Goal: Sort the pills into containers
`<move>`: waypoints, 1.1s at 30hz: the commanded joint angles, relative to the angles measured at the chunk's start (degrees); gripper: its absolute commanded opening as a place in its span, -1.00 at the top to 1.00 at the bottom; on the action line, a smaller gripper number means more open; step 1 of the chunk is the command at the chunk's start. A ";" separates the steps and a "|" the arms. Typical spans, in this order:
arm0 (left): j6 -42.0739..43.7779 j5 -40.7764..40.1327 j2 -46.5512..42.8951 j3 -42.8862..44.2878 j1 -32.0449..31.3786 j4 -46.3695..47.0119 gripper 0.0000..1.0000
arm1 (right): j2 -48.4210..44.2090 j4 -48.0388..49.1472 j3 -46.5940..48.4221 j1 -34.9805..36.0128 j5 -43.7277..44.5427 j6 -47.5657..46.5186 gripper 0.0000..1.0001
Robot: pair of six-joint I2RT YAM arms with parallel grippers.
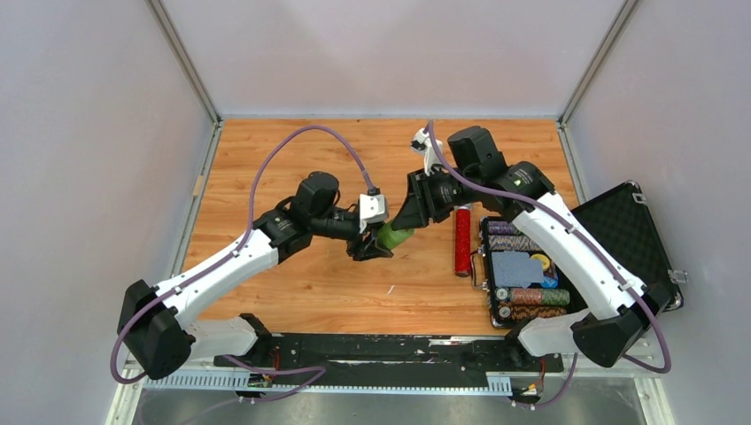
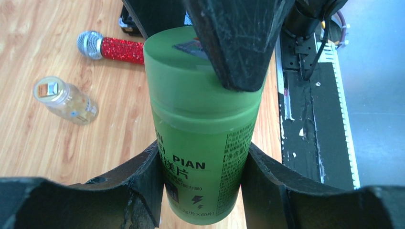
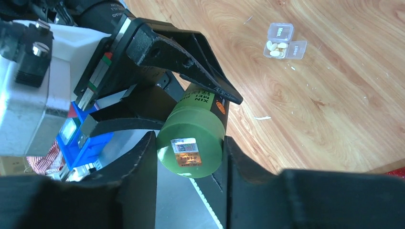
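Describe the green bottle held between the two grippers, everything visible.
The green bottle is an opaque, matte plastic cylinder with a wide cap of the same green, a small square sticker on its top and black print on the body. It hangs tilted above the table, left gripper clamping the body, right gripper the cap.

L tool (image 1: 379, 245), R tool (image 1: 407, 223): both clamped

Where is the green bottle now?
The green bottle is mid-table in the top view, left of the red tube; left fingers clamp its body, right fingers its cap.
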 commanded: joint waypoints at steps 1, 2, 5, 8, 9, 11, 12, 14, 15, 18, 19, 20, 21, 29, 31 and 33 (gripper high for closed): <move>-0.80 -2.54 -1.22 2.94 -0.13 5.52 1.00 | 1.75 4.91 0.50 3.66 0.52 6.51 0.63; -0.90 -3.09 -1.10 3.03 -0.08 5.75 1.00 | 2.11 5.26 0.62 3.95 1.19 8.36 0.74; -0.99 -5.33 -0.84 3.27 -0.12 6.45 1.00 | 3.15 5.32 1.05 4.27 6.54 17.67 1.00; -0.67 -6.03 -0.64 3.29 -0.12 5.99 1.00 | 3.89 3.51 1.09 4.27 12.29 25.25 0.77; -0.63 -6.20 -0.66 3.29 -0.12 5.63 1.00 | 3.77 3.43 0.51 4.25 12.78 25.78 0.26; -0.68 -6.65 -0.84 3.06 -0.12 5.15 1.00 | 3.24 3.49 -0.10 4.27 13.26 24.87 -0.36; -0.72 -7.04 -1.03 2.82 -0.12 5.04 1.00 | 2.86 3.66 -0.30 4.27 12.90 23.55 -0.49; -0.87 -7.48 -1.48 2.36 -0.12 4.98 1.00 | 2.15 4.23 -0.59 4.27 11.35 20.55 -0.59; -0.96 -7.54 -1.56 2.26 -0.12 5.07 1.00 | 2.06 4.46 -0.69 4.27 10.45 19.29 -0.61; -1.34 -8.09 -1.86 2.15 -0.10 5.18 0.95 | 2.40 4.44 -0.90 4.26 8.65 17.42 -0.55; -1.54 -8.20 -1.96 2.15 -0.11 5.23 0.92 | 2.73 4.45 -0.96 4.27 8.27 17.37 -0.48; -1.68 -8.59 -2.02 2.10 -0.10 5.38 0.90 | 3.14 4.45 -0.94 4.20 7.48 17.34 -0.37; -2.29 -8.97 -2.18 2.08 -0.11 5.50 0.79 | 3.59 4.44 -0.81 4.26 7.13 17.56 -0.24; -8.05 -24.85 -5.55 -1.31 -0.08 9.63 -0.97 | 4.09 1.20 -1.67 3.73 29.04 20.95 0.41; -9.63 -30.69 -7.22 -3.12 -0.06 10.95 -0.99 | 4.25 1.06 -3.88 2.42 35.70 21.98 0.42; -12.53 -37.40 -9.34 -5.49 -0.04 12.78 -1.00 | 4.89 1.48 -6.73 1.17 38.05 23.02 0.42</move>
